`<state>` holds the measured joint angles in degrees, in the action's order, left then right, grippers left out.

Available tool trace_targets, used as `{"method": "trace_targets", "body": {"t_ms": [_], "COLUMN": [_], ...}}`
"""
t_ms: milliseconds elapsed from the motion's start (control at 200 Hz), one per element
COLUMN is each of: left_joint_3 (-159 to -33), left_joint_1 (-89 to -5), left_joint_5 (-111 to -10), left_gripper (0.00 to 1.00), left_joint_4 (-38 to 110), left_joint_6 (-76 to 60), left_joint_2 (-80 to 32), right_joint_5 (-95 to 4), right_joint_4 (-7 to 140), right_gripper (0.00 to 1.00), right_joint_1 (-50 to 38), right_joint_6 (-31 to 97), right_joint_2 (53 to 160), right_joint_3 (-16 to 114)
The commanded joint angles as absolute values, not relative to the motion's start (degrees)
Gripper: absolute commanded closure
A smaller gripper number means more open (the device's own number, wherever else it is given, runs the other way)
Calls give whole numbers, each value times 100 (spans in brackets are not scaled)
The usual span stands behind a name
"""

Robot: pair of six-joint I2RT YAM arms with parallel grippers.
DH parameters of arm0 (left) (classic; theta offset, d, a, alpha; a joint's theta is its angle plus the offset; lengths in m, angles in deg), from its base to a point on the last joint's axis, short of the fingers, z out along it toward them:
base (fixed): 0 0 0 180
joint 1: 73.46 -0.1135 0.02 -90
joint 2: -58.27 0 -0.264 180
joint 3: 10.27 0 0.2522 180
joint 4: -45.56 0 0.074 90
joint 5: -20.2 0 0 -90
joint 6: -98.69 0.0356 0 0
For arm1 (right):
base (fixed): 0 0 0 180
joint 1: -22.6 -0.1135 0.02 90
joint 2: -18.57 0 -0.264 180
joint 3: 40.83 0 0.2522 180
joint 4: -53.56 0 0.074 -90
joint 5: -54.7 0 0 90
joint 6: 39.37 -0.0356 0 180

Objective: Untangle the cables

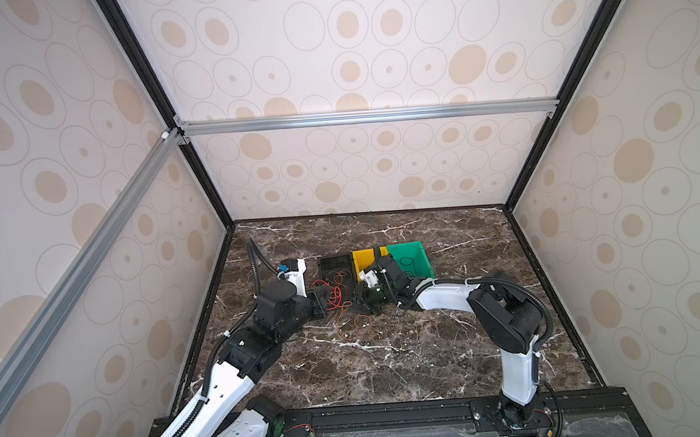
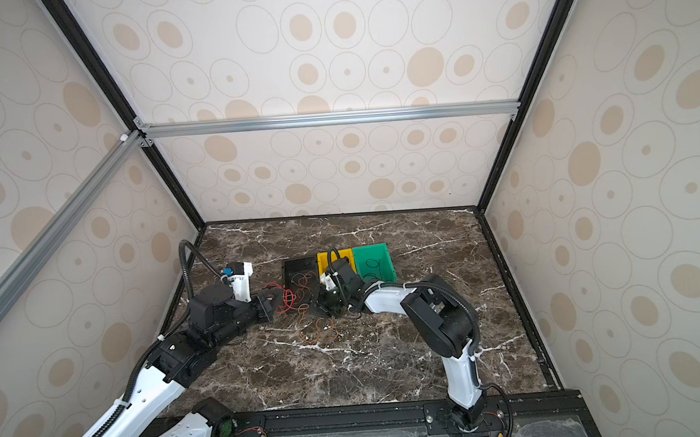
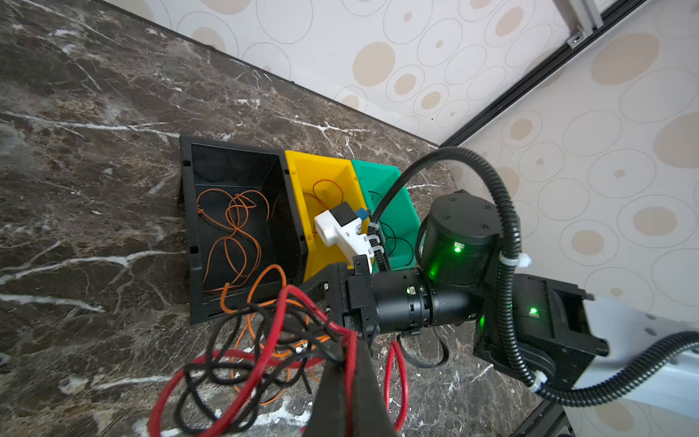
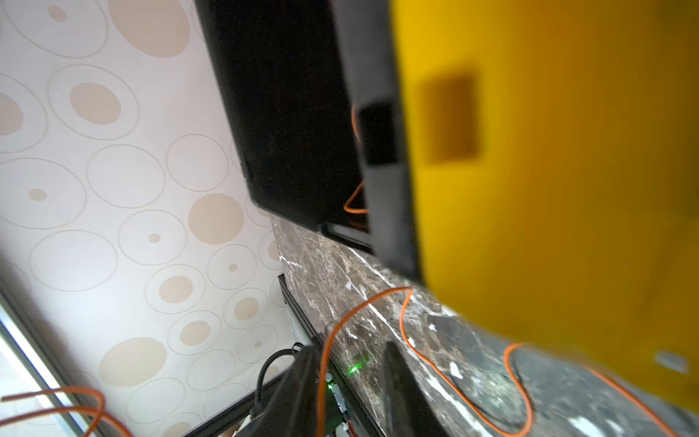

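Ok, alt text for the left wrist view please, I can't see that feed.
The left gripper, shut, holds a tangle of red and black cables over the marble table. Behind it stand a black bin holding an orange cable, a yellow bin and a green bin, with the right arm reaching in front of them.

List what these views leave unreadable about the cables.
Both top views: cables too thin to trace crossings.
Left wrist view: which strands the left gripper pinches, hidden by its own finger.
Right wrist view: yellow bin blurred, inside hidden.
Both top views: black cable in green bin, ends too small.
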<state>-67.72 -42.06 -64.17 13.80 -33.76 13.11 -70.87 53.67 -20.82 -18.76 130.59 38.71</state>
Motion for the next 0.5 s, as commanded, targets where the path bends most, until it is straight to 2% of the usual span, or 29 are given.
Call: {"method": "trace_targets", "body": {"t_ms": [0, 55, 115, 315, 495], "left_joint_3": [-6743, -6722, -6733, -6691, -6572], "left_joint_1": [-4160, -4155, -4156, -4166, -4190], "left_joint_5": [-6526, -6568, -6621, -7133, -7422], "left_gripper": [100, 100, 100, 100, 100], "left_joint_4": [1553, 1555, 1531, 1274, 1129], "left_joint_6": [-3445, -3455, -3459, -3540, -3664], "left_joint_2": [1389, 1414, 1452, 1630, 1679], "right_joint_5": [-7194, -7110, -7004, -6573, -5920], "right_joint_4": [5030, 5201, 5372, 5618, 6594], "right_gripper": [85, 94, 100, 100, 100], "right_joint_1": [-2152, -2140, -2115, -1811, -1301], "right_joint_6": [-2101, -1981, -1844, -1627, -1029], "right_joint_2": [13026, 12931, 12806, 12076, 11021], "right_joint_3": [3809, 3759, 3696, 2929, 2241]}}
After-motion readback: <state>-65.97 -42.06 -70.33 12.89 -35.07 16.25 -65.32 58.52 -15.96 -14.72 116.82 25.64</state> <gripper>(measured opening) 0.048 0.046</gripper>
